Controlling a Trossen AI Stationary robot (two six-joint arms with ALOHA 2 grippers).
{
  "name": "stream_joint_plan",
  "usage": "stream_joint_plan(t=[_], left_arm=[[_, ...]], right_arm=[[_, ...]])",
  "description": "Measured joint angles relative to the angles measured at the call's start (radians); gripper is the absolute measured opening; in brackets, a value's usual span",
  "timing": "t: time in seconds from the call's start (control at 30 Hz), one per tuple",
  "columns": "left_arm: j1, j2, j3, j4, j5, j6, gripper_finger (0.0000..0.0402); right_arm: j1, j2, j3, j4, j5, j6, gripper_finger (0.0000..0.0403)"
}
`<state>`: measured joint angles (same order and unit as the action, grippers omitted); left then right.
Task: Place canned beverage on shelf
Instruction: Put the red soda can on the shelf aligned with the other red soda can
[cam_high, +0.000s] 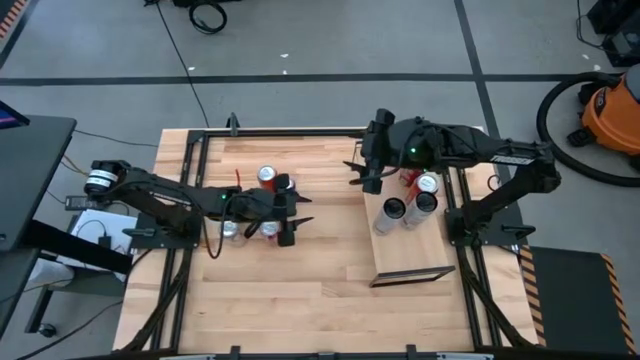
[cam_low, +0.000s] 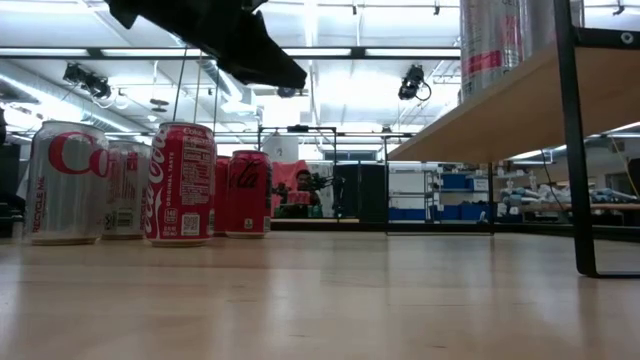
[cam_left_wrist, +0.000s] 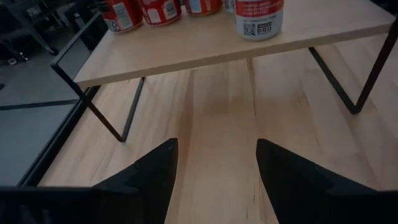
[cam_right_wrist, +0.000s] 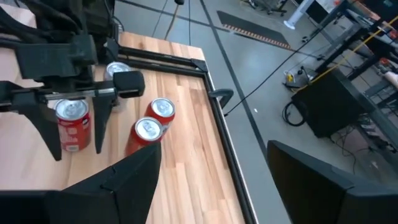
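Cans cluster at centre left of the high view on the table, red and silver ones standing upright together. More cans already stand on the shelf at centre right, with an orange vacuum on the floor at the upper right. In the right wrist view, the left end effector hangs empty above the cans, fingers spread, with one red can showing behind them. The right end effector hangs spread and empty just beside the shelf's far end.
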<state>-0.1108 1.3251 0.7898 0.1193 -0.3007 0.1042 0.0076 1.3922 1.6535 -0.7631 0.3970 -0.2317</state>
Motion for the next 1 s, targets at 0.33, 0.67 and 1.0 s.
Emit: stream_joint_plan(t=[0.33,0.67,1.0], left_arm=[[0.008,0.002,0.001,-0.035,0.000,-0.045,0.0229],[0.082,-0.003,0.083,-0.274,-0.046,-0.120,0.0229],[0.139,-0.005,0.188,-0.568,0.000,-0.130,0.0229]], right_arm=[[-0.007,0.002,0.000,-0.006,-0.028,0.000,0.0302],[-0.011,0.042,-0.001,-0.006,-0.028,-0.026,0.0302],[-0.011,0.038,-0.028,-0.040,-0.025,-0.032,0.0302]])
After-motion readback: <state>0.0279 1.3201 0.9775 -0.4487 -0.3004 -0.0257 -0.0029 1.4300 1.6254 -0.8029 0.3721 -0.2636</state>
